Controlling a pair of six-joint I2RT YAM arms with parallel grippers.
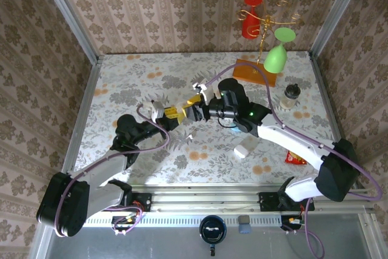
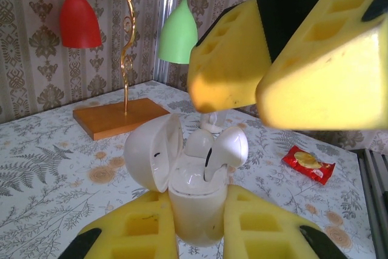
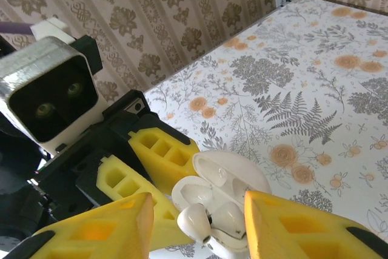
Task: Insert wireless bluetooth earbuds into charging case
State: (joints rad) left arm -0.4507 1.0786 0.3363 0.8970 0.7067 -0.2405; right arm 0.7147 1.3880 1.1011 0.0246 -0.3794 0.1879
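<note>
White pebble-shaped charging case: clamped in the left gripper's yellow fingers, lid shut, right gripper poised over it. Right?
No: the lid is open. The left wrist view shows the white pebble-shaped charging case with lid flipped back, a glossy white earbud in it. The left gripper does clamp it, the right gripper poised over it.

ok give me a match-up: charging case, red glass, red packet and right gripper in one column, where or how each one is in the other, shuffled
Things:
1 charging case
2 red glass
3 red packet
4 right gripper

States:
a lying flat on the table
b jaws apart, close over the open case
c clamped in the left gripper, lid open
d hanging upside down from the gold stand

Pairs: 1-c, 2-d, 3-a, 4-b
</note>
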